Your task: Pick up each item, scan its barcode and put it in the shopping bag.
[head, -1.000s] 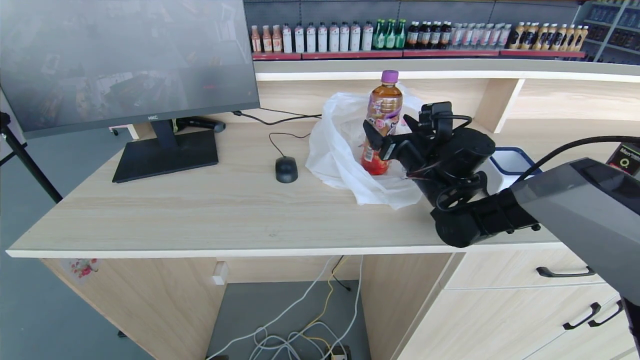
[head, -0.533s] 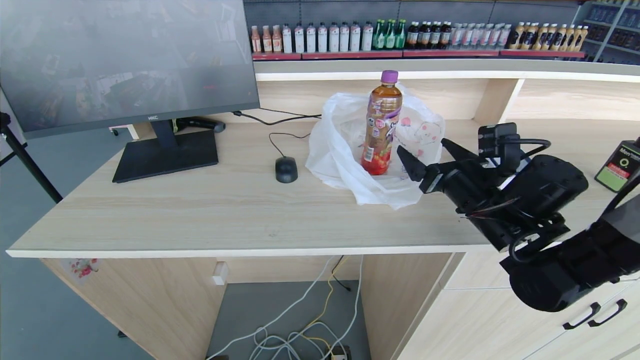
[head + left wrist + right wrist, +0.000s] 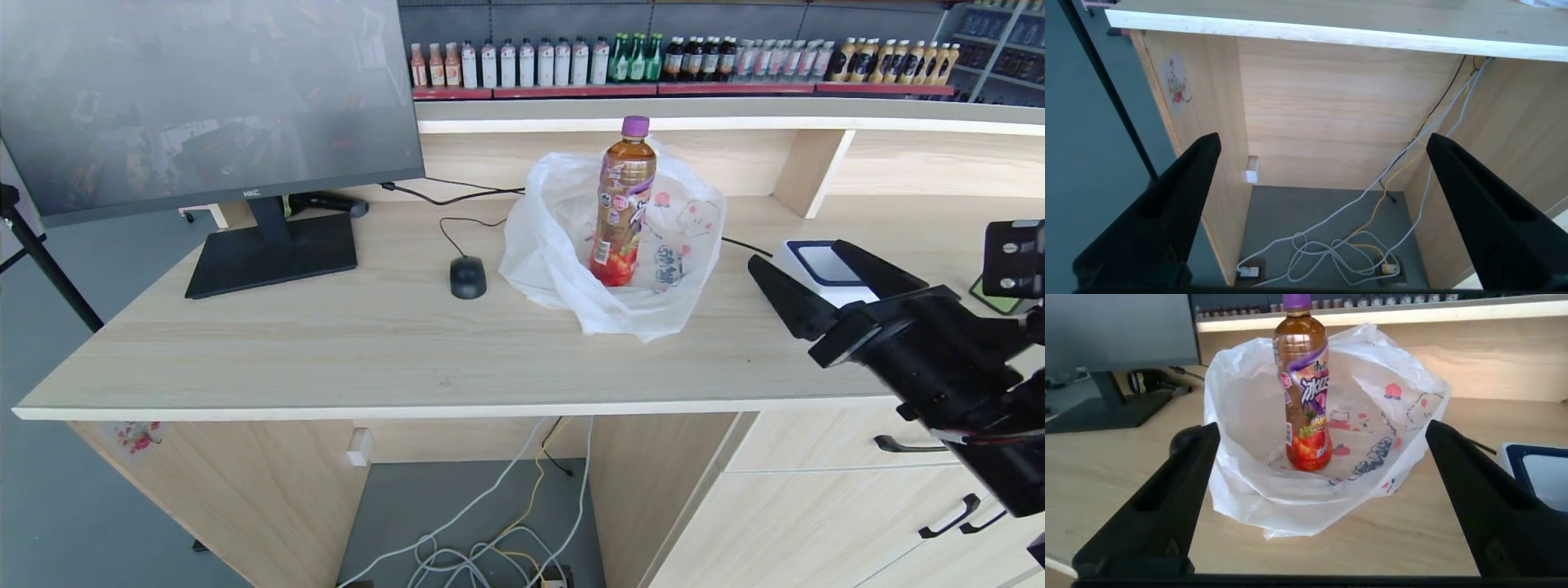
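Your right gripper (image 3: 793, 252) has backed off from the bag (image 3: 555, 245). A second ago its fingers stood on either side of the bottle (image 3: 624, 204); now it hangs well to the right of the bag, over the counter (image 3: 326, 343) edge, with its tips just by the scanner (image 3: 820, 265). Its fingers are spread wide and hold nothing.

You can see the bottle where it was, upright inside the bag. Its red base rests on the bag's floor, and its purple cap rises above the white plastic rim. From the right wrist view the bag's mouth gapes toward the gripper, with the bottle at its middle.

Your left gripper (image 3: 1323, 139) sits low, about level with the counter top and well apart from the bag. Its fingers are also spread wide with nothing between them, facing the wooden panel and the loose cables (image 3: 1331, 245) under the counter.

To the left of the bag lies the mouse (image 3: 468, 276), and farther left stands the monitor (image 3: 204, 98). The scanner lies to the bag's right.
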`<state>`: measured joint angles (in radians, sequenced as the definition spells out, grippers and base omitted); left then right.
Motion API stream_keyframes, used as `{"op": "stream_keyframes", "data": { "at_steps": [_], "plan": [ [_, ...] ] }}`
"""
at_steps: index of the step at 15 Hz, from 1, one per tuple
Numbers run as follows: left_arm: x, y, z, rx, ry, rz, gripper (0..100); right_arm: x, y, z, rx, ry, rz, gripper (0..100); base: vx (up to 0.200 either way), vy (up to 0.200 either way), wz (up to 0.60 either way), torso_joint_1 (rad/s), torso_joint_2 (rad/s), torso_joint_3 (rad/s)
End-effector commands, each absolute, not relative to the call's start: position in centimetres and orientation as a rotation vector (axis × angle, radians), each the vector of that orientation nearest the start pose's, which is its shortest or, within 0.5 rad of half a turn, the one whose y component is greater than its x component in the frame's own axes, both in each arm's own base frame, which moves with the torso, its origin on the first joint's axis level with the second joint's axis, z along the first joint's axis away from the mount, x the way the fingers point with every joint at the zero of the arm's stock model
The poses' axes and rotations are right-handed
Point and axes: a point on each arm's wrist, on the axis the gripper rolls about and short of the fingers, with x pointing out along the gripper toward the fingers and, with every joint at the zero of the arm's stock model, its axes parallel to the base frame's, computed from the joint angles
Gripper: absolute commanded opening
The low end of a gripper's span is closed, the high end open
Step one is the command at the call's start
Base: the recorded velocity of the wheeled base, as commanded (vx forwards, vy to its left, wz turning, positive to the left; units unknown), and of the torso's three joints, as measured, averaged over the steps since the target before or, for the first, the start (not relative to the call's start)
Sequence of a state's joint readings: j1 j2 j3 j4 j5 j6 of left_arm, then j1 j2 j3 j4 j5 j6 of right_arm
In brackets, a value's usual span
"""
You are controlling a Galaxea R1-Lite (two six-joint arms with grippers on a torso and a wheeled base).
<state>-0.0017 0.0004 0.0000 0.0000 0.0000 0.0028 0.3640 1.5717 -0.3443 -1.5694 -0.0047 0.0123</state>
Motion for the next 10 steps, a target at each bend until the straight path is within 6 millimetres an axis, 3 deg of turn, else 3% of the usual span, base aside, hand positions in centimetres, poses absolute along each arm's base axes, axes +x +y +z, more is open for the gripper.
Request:
{"op": "stream_keyframes", "data": {
  "at_steps": [1, 4, 7, 10],
  "plan": [
    [-2.28, 0.0, 7.55, 0.0, 0.0, 0.0, 100, 18.83, 7.19, 20.46, 0.084, -0.383, 0.358, 100, 0.0, 0.0, 0.0, 0.0, 0.0, 0.0],
    [-2.28, 0.0, 7.55, 0.0, 0.0, -0.002, 100, 18.73, 7.18, 20.31, 0.082, -0.377, 0.36, 100, 0.0, 0.0, 0.0, 0.0, 0.0, 0.0],
    [-2.28, 0.0, 7.55, -0.002, 0.0, -0.002, 100, 18.71, 7.17, 20.17, 0.084, -0.37, 0.36, 100, -0.2, 0.0, 0.0, 0.004, 0.0, 0.002],
    [-2.28, 0.0, 7.55, 0.003, 0.0, -0.002, 100, 18.75, 7.22, 19.97, 0.082, -0.361, 0.362, 100, 0.0, 0.0, 0.0, 0.0, 0.0, 0.0]
  ]
}}
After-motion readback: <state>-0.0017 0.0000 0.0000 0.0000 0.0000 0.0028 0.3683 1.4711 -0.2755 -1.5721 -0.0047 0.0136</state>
